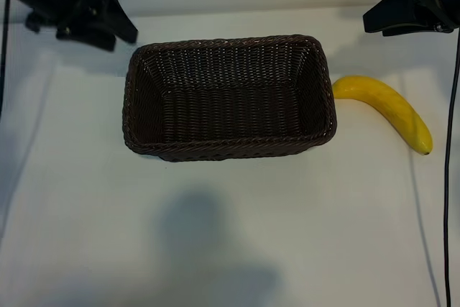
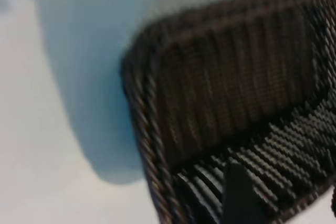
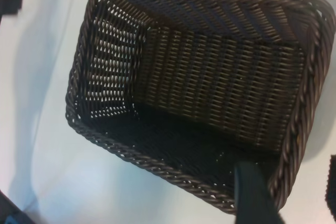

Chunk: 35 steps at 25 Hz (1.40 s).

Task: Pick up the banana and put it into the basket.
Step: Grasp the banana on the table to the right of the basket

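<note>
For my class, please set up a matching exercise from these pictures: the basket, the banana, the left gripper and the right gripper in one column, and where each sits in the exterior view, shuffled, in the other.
Things:
1. basket
2. banana
3. left gripper
4. right gripper

Places:
A. top right corner, above the table
B. on the table, right of the wicker rim
C. middle of the table, nothing inside
D. top left corner, above the table

Pairs: 1-C, 2-B, 3-D, 4-A
</note>
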Available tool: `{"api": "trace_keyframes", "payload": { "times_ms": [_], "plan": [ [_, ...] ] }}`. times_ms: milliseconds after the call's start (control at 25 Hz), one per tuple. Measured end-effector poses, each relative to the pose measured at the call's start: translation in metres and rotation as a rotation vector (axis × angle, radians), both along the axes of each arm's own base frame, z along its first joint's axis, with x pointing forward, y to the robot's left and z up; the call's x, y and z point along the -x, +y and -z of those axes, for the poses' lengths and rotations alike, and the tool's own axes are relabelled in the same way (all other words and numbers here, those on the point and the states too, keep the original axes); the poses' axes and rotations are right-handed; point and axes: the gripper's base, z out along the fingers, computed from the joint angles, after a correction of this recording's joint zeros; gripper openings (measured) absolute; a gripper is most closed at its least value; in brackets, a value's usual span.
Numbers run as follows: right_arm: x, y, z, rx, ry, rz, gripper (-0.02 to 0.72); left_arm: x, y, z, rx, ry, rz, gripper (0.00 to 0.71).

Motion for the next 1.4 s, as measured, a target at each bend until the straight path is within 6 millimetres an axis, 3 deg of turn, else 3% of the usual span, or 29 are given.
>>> {"api": "trace_keyframes", "payload": {
  "times_ms": [120, 280, 600, 840, 920, 1120, 1400],
  "plan": [
    [0.000, 0.000, 0.000, 0.000, 0.000, 0.000, 0.363, 0.016, -0.009, 0.005, 0.126, 0.008, 0.050, 0.460],
    [0.000, 0.000, 0.000, 0.000, -0.001, 0.001, 0.362, 0.027, -0.017, -0.005, 0.252, -0.037, 0.065, 0.460],
    [0.002, 0.000, -0.004, 0.026, -0.020, -0.061, 0.362, 0.039, -0.013, -0.018, 0.182, -0.047, 0.067, 0.456],
    [-0.001, -0.005, -0.049, 0.122, -0.069, -0.099, 0.362, 0.040, -0.011, -0.019, 0.162, -0.053, 0.073, 0.456],
    [-0.002, -0.010, -0.055, 0.192, -0.078, -0.071, 0.364, 0.040, -0.011, -0.019, 0.160, -0.056, 0.077, 0.456],
    [-0.010, -0.023, -0.038, 0.337, -0.002, -0.024, 0.385, 0.040, -0.011, -0.019, 0.158, -0.072, 0.096, 0.456],
    [-0.043, -0.014, 0.021, 0.294, 0.115, -0.107, 0.392, 0.040, -0.011, -0.019, 0.155, -0.085, 0.104, 0.455]
  ]
}}
